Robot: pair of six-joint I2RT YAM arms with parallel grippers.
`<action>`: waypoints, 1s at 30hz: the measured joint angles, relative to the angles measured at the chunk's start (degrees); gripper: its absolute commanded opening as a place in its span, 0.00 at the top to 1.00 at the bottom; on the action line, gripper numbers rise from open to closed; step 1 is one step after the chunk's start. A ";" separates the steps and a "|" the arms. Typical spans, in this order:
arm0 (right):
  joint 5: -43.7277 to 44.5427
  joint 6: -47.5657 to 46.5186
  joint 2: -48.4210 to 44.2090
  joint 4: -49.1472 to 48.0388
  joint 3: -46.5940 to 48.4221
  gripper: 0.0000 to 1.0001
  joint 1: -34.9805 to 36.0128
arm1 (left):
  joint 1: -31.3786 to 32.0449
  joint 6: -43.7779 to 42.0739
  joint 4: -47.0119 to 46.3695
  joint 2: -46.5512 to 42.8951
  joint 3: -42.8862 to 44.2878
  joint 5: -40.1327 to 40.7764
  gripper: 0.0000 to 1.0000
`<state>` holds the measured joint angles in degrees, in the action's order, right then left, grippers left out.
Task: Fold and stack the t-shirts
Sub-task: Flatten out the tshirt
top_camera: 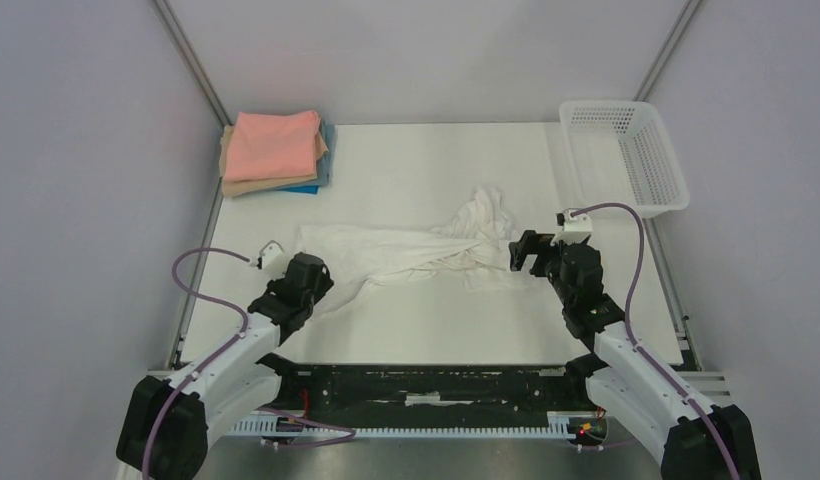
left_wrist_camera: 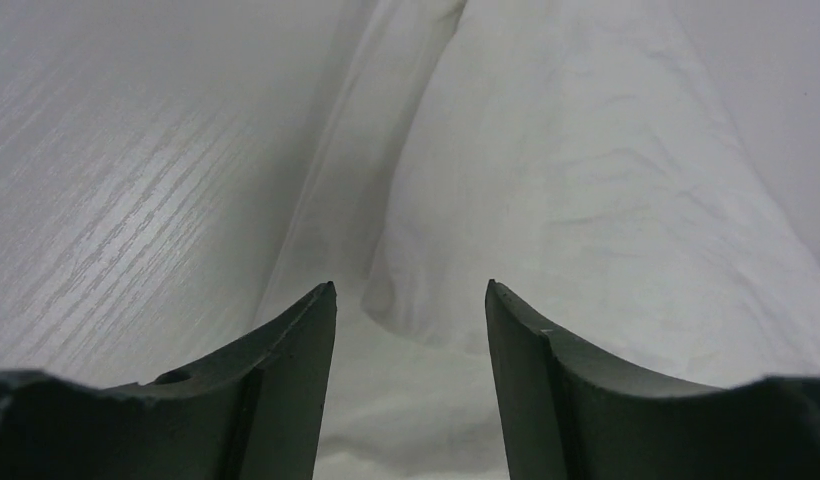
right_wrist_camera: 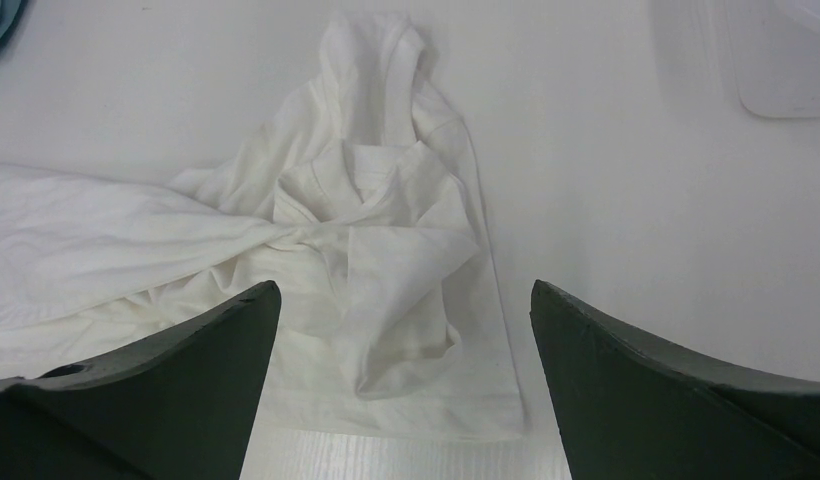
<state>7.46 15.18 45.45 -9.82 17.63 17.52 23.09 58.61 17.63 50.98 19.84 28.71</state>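
A crumpled white t-shirt (top_camera: 416,250) lies stretched across the middle of the table, bunched at its right end. A folded stack sits at the far left: salmon-pink shirt (top_camera: 276,145) on top, a tan one (top_camera: 248,185) and a blue one (top_camera: 324,165) under it. My left gripper (top_camera: 321,272) is open, low over the shirt's left end, with the cloth (left_wrist_camera: 546,200) between and ahead of its fingers. My right gripper (top_camera: 524,252) is open and empty at the shirt's right end, above the bunched cloth (right_wrist_camera: 386,230).
A white plastic mesh basket (top_camera: 626,155) stands at the far right of the table; its corner shows in the right wrist view (right_wrist_camera: 786,70). Grey walls close in both sides and the back. The arm bases and a black rail lie along the near edge.
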 measured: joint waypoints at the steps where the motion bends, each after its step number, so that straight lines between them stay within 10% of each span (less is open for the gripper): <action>1: 0.04 0.00 -0.04 0.00 0.00 0.02 -0.02 | -0.39 0.13 -0.90 0.42 -0.44 0.04 0.42; 8: 0.26 0.00 -0.02 0.02 -0.20 0.02 -0.02 | -1.66 0.55 -4.57 4.74 -1.05 0.20 0.59; 14: 0.46 -0.02 0.02 0.02 -0.22 0.02 -0.02 | -2.03 0.70 -6.45 6.97 -1.05 0.09 0.97; 30: -1.53 -2.78 8.48 -1.31 2.69 0.02 1.57 | -2.08 -3.72 -6.62 -7.13 0.42 -0.81 0.98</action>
<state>5.93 12.40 53.93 -11.14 20.32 19.09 21.02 54.89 11.00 43.86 20.25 27.90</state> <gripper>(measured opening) 0.980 0.033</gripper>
